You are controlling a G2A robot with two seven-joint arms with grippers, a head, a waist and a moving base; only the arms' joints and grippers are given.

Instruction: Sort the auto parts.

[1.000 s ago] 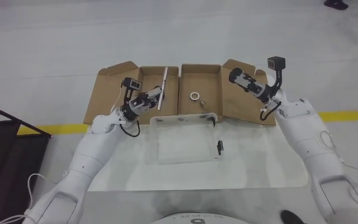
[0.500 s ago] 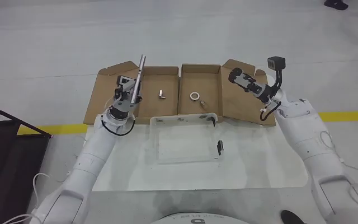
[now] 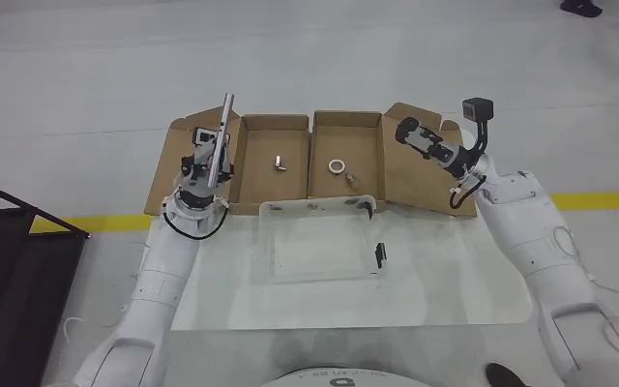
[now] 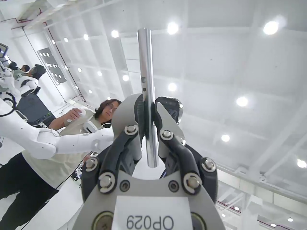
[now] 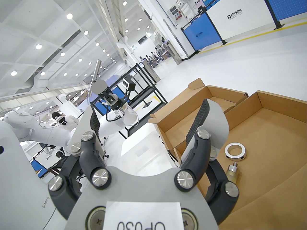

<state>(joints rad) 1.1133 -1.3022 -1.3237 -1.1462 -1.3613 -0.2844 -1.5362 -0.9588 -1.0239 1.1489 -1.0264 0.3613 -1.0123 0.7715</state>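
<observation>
1. The left claw is clamped tight on a shiny metal rod, gripping it near its middle, so the rod sticks out on both sides of the fingers. The claw is turned up toward the ceiling and the rod is tilted well away from upright.
2. In the top view, that claw and rod sit above the left edge of the left cardboard box, around its left flap, and the rod isn't touching the box.
3. The right claw is spread wide open with nothing in it. It's held up over the right flap of the right cardboard box, pointing left across the boxes.
4. The two boxes sit side by side, open, along the far edge of the white surface.
5. The left box has one small bent metal piece lying on its floor.
6. The right box has a metal ring lying flat, with a little threaded fitting on its side just near-right of it. They're close, but it's hard to say whether they touch.
7. On the near side of the boxes there's a clear plastic tray, about centred on the surface.
8. A small black part lies right at the tray's right edge. It's hard to tell whether it's inside the rim or just outside.
</observation>
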